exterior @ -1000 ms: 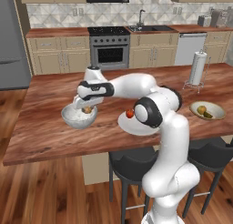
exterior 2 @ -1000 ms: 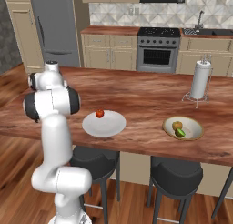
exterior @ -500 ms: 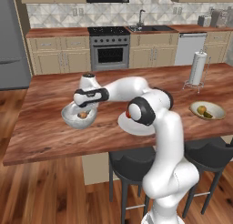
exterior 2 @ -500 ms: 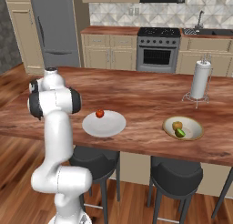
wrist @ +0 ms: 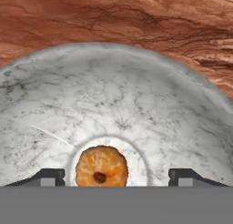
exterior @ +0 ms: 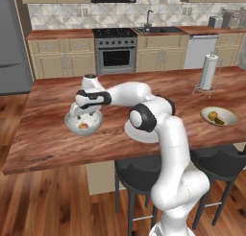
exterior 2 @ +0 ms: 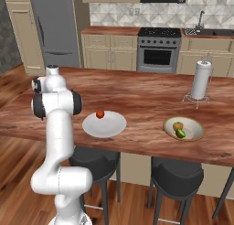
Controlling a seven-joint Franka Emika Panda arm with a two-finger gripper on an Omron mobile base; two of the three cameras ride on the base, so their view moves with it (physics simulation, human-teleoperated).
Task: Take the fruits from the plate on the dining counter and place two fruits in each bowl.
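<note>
My gripper [wrist: 116, 178] hangs open just above the deep grey speckled bowl [wrist: 136, 104], and an orange fruit [wrist: 101, 166] lies loose on the bowl's bottom between the two fingertips [wrist: 48, 176]. In the left base view the gripper [exterior: 80, 115] sits over the same bowl [exterior: 72, 127] at the left of the dining counter [exterior: 48, 144], with the orange fruit [exterior: 83, 126] inside. A red fruit [exterior 2: 100, 114] rests on the white plate [exterior 2: 109, 128]. The pale beige bowl [exterior 2: 194, 128] holds a yellow-green fruit [exterior 2: 178, 125] and a green fruit [exterior 2: 181, 133].
A paper towel holder [exterior 2: 201, 80] stands at the counter's far right, behind the beige bowl. Dark stools [exterior 2: 176, 176] are tucked under the near edge. My arm stretches across the counter over the plate [exterior: 137, 134] in the left base view.
The hand sank toward the grey bowl and the jaws came apart. The orange fruit has left the grip and now lies in the bowl.
</note>
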